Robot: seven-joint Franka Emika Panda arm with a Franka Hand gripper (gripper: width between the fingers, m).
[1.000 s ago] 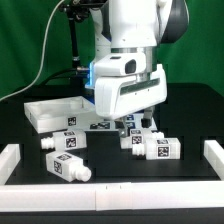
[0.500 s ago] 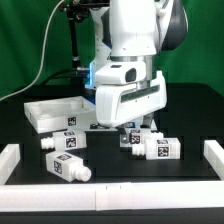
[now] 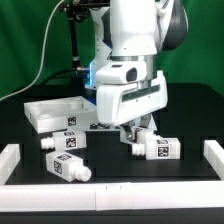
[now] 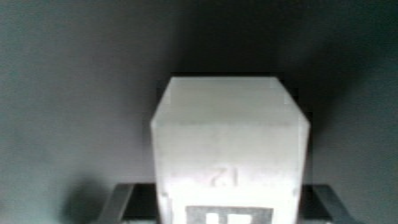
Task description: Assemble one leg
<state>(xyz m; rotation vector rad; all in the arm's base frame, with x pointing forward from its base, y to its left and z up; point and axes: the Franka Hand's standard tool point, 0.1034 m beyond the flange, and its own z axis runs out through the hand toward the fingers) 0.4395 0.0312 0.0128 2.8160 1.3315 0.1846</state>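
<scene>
My gripper [image 3: 137, 133] is low over the black table, right of the middle in the exterior view. In the wrist view its dark fingers [image 4: 135, 200] sit tight against both sides of a white leg [image 4: 222, 130] with a tag marker, so the gripper [image 4: 222, 208] is shut on it. In the exterior view this leg [image 3: 131, 141] is mostly hidden under the hand. A second leg [image 3: 157, 150] lies just to its right. Two more legs [image 3: 65, 142] [image 3: 66, 168] lie at the left front.
The large white tray-like tabletop [image 3: 50, 112] lies at the back left, beside the arm's base. Low white walls border the table at the left [image 3: 10, 160], right [image 3: 212, 155] and front [image 3: 110, 195]. A cable hangs at the back left.
My gripper has come down onto the leg nearest the middle and closed on it. That leg has shifted slightly under the hand. The other legs have not moved.
</scene>
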